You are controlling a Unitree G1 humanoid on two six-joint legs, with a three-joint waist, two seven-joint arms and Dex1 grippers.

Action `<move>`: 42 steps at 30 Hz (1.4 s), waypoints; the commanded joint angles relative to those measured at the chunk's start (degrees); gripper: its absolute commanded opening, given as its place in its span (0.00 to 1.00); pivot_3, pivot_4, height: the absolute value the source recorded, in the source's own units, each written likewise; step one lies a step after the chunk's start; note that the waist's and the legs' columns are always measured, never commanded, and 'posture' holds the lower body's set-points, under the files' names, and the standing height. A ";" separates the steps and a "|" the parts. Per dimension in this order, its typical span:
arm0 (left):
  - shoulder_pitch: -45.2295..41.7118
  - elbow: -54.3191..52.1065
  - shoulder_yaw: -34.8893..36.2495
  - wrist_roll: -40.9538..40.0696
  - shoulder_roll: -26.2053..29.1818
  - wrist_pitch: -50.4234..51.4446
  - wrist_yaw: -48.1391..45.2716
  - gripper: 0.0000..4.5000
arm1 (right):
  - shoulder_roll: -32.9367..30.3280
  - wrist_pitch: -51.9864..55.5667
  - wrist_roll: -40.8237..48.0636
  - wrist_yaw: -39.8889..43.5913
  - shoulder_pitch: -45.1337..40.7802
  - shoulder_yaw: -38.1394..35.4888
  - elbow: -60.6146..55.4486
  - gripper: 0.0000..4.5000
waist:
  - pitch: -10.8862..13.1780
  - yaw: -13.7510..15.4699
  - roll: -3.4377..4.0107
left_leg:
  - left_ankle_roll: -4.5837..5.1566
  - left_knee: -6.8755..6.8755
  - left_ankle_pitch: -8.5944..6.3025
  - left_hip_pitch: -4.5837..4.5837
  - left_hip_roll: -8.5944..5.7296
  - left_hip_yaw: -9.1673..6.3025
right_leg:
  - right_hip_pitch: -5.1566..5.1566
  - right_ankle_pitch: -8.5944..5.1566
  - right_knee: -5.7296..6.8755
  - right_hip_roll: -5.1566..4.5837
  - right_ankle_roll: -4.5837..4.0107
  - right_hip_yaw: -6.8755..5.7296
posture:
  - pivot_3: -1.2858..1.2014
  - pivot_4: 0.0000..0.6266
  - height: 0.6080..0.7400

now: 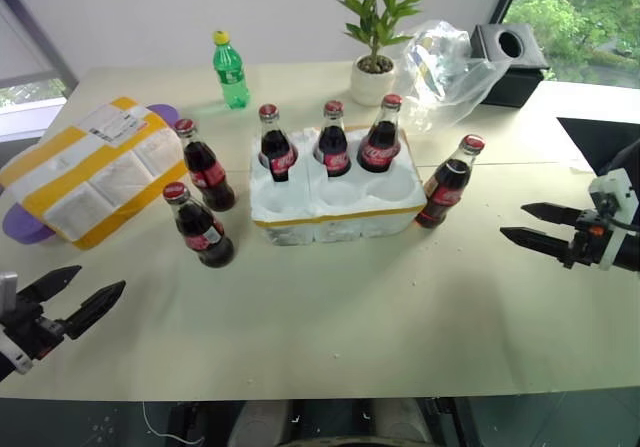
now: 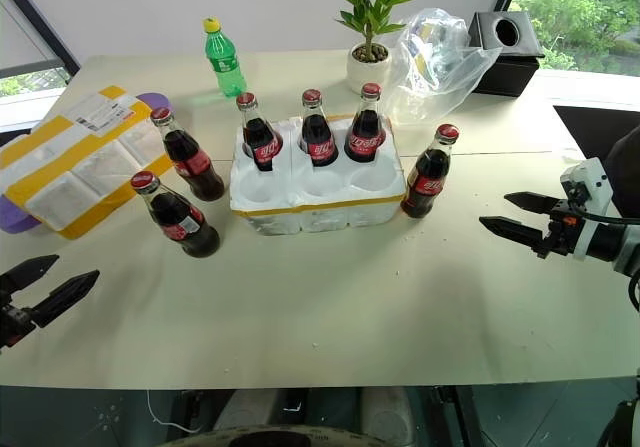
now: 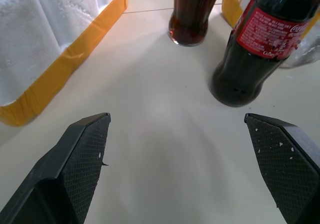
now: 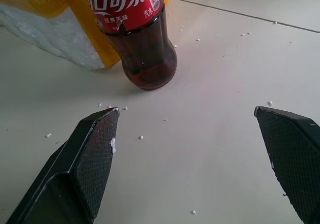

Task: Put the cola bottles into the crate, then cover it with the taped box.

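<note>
Bottles: three cola bottles (image 1: 333, 139) stand in the crate's back wells; two (image 1: 200, 229) stand on the table left of it, one (image 1: 447, 183) just beside its right end.
Crate: the crate (image 1: 335, 207) sits mid-table, front three wells empty.
Box: the taped box (image 1: 90, 167) lies far left, apart.
Left fingers (image 1: 68, 298): spread wide, holding nothing.
Right fingers (image 1: 545, 224): spread wide, empty, pointing at the right bottle.
Next: I'd close on a bottle's body below the neck, keep it upright, then lower it straight into a front well.
</note>
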 commanded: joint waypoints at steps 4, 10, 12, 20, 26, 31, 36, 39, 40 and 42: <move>-4.12 -5.57 -1.99 -3.34 3.40 1.96 -0.09 1.00 | -6.60 8.24 7.12 6.08 1.08 -5.18 -7.35 0.99 | 0.01 0.18 0.06 | 0.00 0.04 0.00 -0.01 0.00 0.00 | 0.02 0.00 0.01 -0.01 0.00 0.00 | 0.52 0.24 1.00; -11.31 -4.98 -7.72 -3.24 7.21 3.15 -0.38 1.00 | -9.56 18.35 16.46 10.92 8.14 -10.38 -23.21 0.99 | 0.01 0.09 0.05 | 0.04 0.01 0.02 -0.01 0.02 -0.01 | 0.00 0.01 0.04 0.02 0.01 0.00 | 0.52 0.24 1.00; -13.40 -4.04 -9.29 -2.96 7.96 3.12 -0.79 1.00 | -9.92 20.84 19.06 11.11 9.88 -11.95 -28.19 0.99 | 0.01 0.03 0.06 | 0.04 0.02 0.02 -0.01 0.02 0.00 | 0.00 0.01 0.03 0.02 0.02 0.00 | 0.52 0.24 1.00; -19.82 3.02 -17.49 1.70 8.22 0.16 -3.39 1.00 | -7.92 27.80 30.60 5.01 8.63 -14.36 -41.74 0.99 | 0.05 0.09 0.00 | 0.02 0.02 0.01 -0.01 0.02 0.02 | -0.03 0.02 0.05 0.01 0.02 0.00 | 0.52 0.24 1.00; -24.58 6.60 -22.81 4.77 6.22 -2.86 -3.55 1.00 | -7.66 28.64 33.94 2.06 7.34 -14.36 -41.33 0.99 | 0.06 0.37 -0.06 | 0.05 0.06 0.02 -0.21 0.01 0.03 | -0.19 0.03 0.03 -0.02 0.03 0.00 | 0.52 0.24 1.00; -26.79 7.88 -26.76 7.49 5.27 -5.15 -4.43 1.00 | -7.72 27.64 33.56 1.74 7.28 -13.38 -40.31 0.99 | 0.03 0.20 -0.09 | 0.06 0.16 0.05 -0.71 0.00 0.04 | -0.74 0.17 0.14 0.00 0.24 0.00 | 0.52 0.24 1.00; -28.70 8.89 -29.70 9.50 4.03 -6.53 -3.87 1.00 | -7.18 26.62 33.04 1.64 7.49 -12.23 -40.06 0.99 | 0.03 0.13 -0.09 | 0.06 0.16 0.05 -0.70 0.00 0.04 | -0.74 0.18 0.15 0.01 0.23 0.00 | 0.52 0.24 1.00; -29.42 9.97 -31.32 11.43 3.48 -7.90 -3.65 1.00 | -6.85 26.28 33.30 1.32 7.48 -11.45 -40.41 0.99 | 0.03 0.17 -0.09 | 0.07 0.19 0.06 -0.70 0.00 0.04 | -0.73 0.19 0.18 0.01 0.23 -0.01 | 0.52 0.24 1.00; -29.68 10.29 -31.24 11.01 2.92 -8.04 -3.69 1.00 | -6.76 26.21 33.39 1.22 7.45 -11.24 -40.57 0.99 | 0.03 0.17 -0.09 | 0.07 0.20 0.06 -0.70 0.00 0.04 | -0.73 0.19 0.19 0.01 0.23 0.00 | 0.52 0.24 1.00; -29.92 10.32 -30.92 10.24 2.26 -8.13 -4.05 0.95 | -6.76 26.14 33.68 1.17 7.46 -11.19 -40.80 1.00 | 0.03 0.13 -0.09 | 0.07 0.22 0.06 -0.70 0.00 0.04 | -0.74 0.20 0.20 0.01 0.23 -0.01 | 0.52 0.24 1.00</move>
